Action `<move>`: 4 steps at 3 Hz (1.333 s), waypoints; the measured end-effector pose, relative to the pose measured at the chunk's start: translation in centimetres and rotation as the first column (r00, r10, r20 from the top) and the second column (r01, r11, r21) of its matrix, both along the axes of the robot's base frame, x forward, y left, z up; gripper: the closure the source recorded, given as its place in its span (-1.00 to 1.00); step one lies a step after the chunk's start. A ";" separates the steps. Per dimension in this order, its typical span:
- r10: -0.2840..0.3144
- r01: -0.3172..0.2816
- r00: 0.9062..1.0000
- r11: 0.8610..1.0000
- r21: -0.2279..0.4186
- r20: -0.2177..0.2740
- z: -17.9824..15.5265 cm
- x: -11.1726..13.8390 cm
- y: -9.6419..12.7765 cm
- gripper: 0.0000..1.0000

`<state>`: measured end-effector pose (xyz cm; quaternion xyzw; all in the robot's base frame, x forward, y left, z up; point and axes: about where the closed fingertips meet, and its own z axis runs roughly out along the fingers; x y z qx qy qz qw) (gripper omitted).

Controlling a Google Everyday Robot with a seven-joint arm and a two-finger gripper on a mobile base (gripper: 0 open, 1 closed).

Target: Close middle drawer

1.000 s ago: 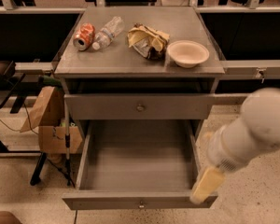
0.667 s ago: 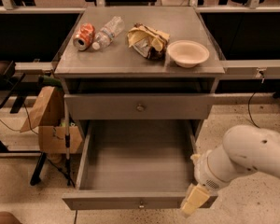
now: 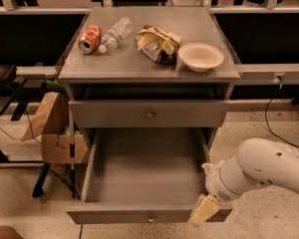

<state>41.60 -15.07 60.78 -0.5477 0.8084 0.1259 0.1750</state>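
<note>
- The middle drawer (image 3: 144, 171) stands far out of the desk (image 3: 139, 67), its gray tray bare, its low front panel nearest the camera with a small knob (image 3: 150, 217) at centre.
- The gripper (image 3: 204, 210) sits at the front panel's right end, on the white arm (image 3: 259, 173); it is open.
- Above, the upper drawer (image 3: 114, 114) is shut.
- The desk carries a soda can (image 3: 90, 38), a plastic bottle (image 3: 114, 34), a crumpled bag (image 3: 158, 44) and a bowl (image 3: 201, 57).
</note>
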 end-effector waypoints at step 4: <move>0.053 -0.060 0.998 0.984 0.166 0.041 -17.3 4.7 -1.7 -1.00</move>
